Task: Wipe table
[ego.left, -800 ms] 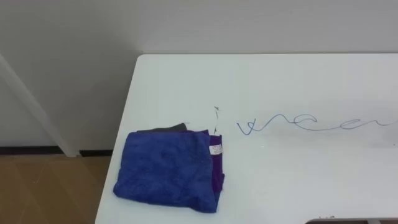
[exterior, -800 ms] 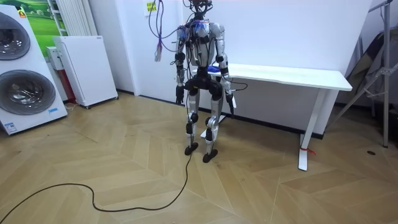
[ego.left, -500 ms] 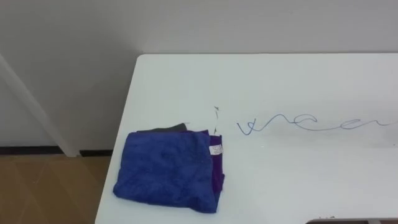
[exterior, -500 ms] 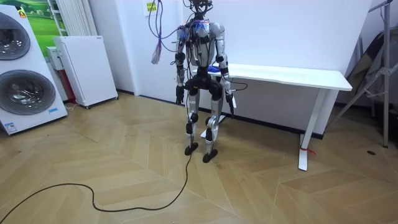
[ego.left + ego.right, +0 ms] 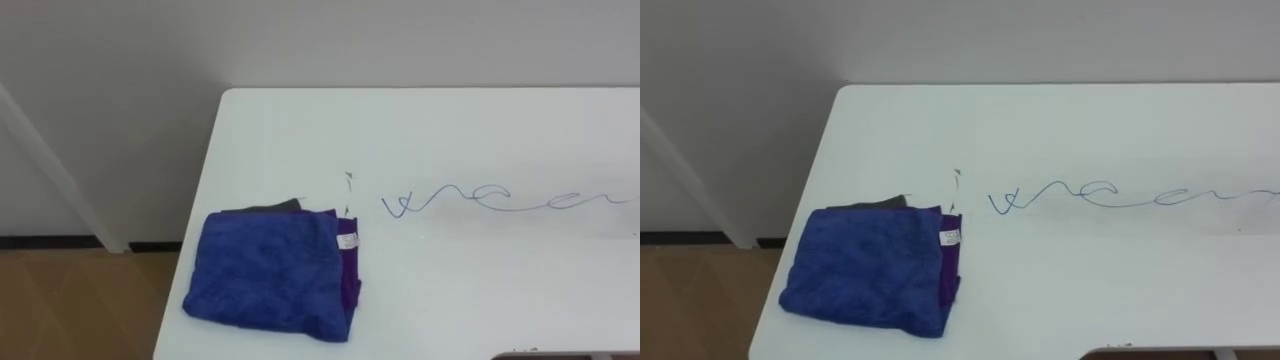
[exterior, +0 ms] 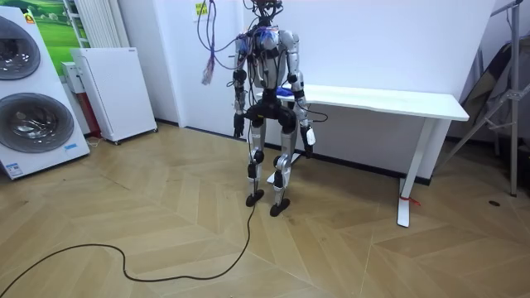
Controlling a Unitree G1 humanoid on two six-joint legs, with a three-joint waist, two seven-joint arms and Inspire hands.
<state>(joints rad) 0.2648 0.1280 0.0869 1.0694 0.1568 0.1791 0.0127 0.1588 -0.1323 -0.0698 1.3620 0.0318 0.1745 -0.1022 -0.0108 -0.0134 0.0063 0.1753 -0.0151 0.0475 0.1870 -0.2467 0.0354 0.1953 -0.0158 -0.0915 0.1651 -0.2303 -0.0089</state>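
The robot stands upright, arms hanging, left robot hand (image 6: 238, 129) and right robot hand (image 6: 308, 139) beside its thighs

Bright, even light on the white table (image 5: 480, 290); perhaps a faint shadow under the cloth (image 5: 265, 275).

A folded blue cloth (image 5: 272, 275) sits raised at the white table's (image 5: 480, 300) near left corner; right of the cloth and behind it the top lies open, crossed by a flat pen scribble (image 5: 500, 200), up to the wall (image 5: 300, 40).
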